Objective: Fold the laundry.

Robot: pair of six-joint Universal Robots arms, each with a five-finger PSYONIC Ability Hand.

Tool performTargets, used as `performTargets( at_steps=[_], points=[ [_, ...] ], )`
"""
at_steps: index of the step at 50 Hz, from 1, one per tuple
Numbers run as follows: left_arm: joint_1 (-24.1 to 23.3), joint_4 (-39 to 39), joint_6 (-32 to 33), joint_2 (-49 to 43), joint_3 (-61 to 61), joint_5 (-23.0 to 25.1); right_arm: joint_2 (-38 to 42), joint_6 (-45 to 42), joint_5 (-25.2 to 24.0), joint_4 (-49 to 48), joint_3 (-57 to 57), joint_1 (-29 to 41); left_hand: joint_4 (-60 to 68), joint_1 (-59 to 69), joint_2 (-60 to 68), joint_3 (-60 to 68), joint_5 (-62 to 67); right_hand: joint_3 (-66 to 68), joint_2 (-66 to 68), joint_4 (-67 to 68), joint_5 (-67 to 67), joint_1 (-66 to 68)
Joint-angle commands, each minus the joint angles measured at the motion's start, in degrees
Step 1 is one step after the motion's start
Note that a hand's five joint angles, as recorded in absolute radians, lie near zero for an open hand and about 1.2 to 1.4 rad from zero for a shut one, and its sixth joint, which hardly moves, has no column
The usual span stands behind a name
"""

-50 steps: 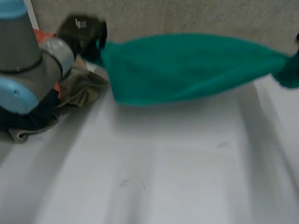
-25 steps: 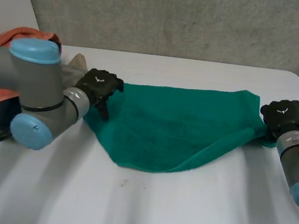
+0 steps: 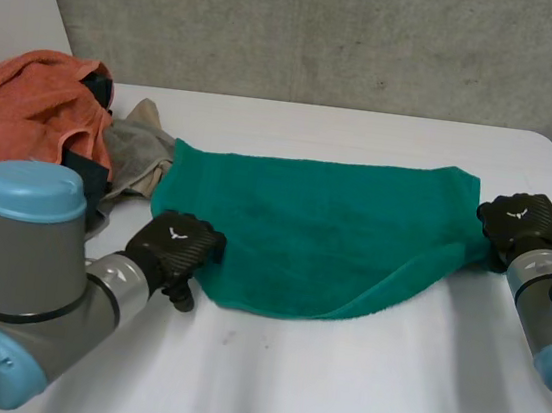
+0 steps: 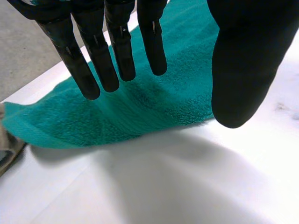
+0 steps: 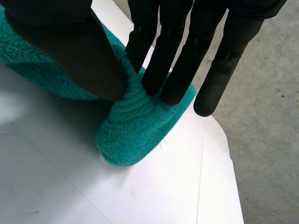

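Note:
A green towel (image 3: 314,226) lies spread on the white table (image 3: 333,395), its near edge folded over in a long flap. My left hand (image 3: 172,249) hovers at the towel's near left corner. In the left wrist view its fingers (image 4: 96,60) hang straight over the green towel (image 4: 117,107), apart from the thumb, holding nothing. My right hand (image 3: 521,227) sits at the towel's right end. In the right wrist view its fingers (image 5: 173,60) and thumb pinch a bunched corner of the towel (image 5: 133,126).
A pile of laundry sits at the table's left: an orange cloth (image 3: 31,111), a beige cloth (image 3: 138,144) and something dark between them. A grey wall stands behind the table. The table's right edge (image 5: 205,186) runs close by my right hand.
The towel came down from the air and now lies on the table. My left hand let go of its left end, opened, and drew back to the near left corner. My right hand kept its grip.

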Motion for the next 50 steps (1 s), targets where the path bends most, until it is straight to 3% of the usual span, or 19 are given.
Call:
performTargets(
  at_steps=[1, 12, 15, 17, 23, 25, 28, 31, 37, 38, 42, 50],
  points=[
    [-0.7, 0.8, 0.0, -6.9, 5.8, -0.1, 0.0, 0.0, 0.0, 0.0, 0.7, -0.1, 3.3, 2.8, 2.9, 2.5, 3.6, 11.8, 12.7, 11.4, 13.2, 15.4],
    [-1.8, 0.3, 0.1, -14.5, 14.7, -0.4, 0.0, -0.1, 0.0, 0.0, 0.9, -0.2, 11.5, 11.0, 11.2, 10.8, 11.8, 11.8, 12.7, 11.4, 13.2, 15.4],
    [-2.0, 0.3, 0.1, -16.1, 16.8, -0.4, 0.0, -0.1, 0.2, 0.0, 0.9, -0.2, 26.4, 26.0, 26.1, 25.7, 26.7, 11.8, 12.7, 11.4, 13.2, 15.4],
    [-2.3, 0.2, 0.1, -16.6, 18.0, -0.6, -0.1, -0.1, 0.4, 0.0, 0.9, -0.2, 48.0, 47.6, 47.7, 47.3, 48.3, 11.8, 12.7, 11.4, 13.2, 15.4],
    [-2.0, -1.0, -0.3, -14.5, 19.0, -1.4, -4.5, -1.3, 0.7, 2.4, 0.5, -0.3, 48.2, 47.7, 47.8, 47.4, 48.5, 11.8, 12.7, 11.4, 13.2, 15.4],
    [-1.5, -3.3, -0.7, -7.3, 18.3, -2.5, -7.0, -2.4, 0.7, 5.7, 0.0, -0.3, 48.2, 47.7, 47.8, 47.4, 48.5, 11.8, 12.7, 11.4, 13.2, 15.4],
    [0.2, -6.7, -1.0, 2.4, 17.4, -3.1, -13.0, -6.2, 0.3, 15.0, -1.9, -0.4, 48.2, 47.7, 47.8, 47.4, 48.5, 11.8, 12.7, 11.4, 13.2, 15.4],
    [1.8, -8.9, -0.5, 6.7, 17.3, -3.0, -18.0, -9.6, 0.2, 23.9, -5.2, -0.7, 48.2, 47.7, 47.8, 47.4, 48.5, 11.8, 12.7, 11.4, 13.2, 15.4],
    [3.5, -21.8, 3.2, 14.0, 18.3, -2.6, -23.6, -15.1, 0.1, 38.7, -10.6, -1.0, 48.2, 47.7, 47.8, 47.4, 48.5, 11.8, 12.7, 11.4, 13.2, 15.4],
    [3.6, -24.0, 4.1, 14.3, 18.2, -2.6, -24.3, -17.4, -0.3, 44.2, -11.1, -1.1, 48.2, 47.7, 47.8, 47.4, 48.5, 11.8, 12.7, 11.4, 13.2, 15.4],
    [3.6, -28.0, 10.1, 11.1, 16.6, -3.0, -24.1, -20.0, -1.7, 50.4, -10.8, -1.0, 48.2, 47.7, 47.8, 47.4, 48.5, 11.8, 12.7, 11.4, 13.2, 15.4],
    [3.6, -21.3, 13.9, -2.6, 19.4, -3.4, -14.3, -19.8, -3.3, 47.6, -9.5, -0.5, 48.2, 47.7, 47.8, 47.4, 48.5, 11.8, 12.7, 11.4, 13.2, 15.4]
  ],
)
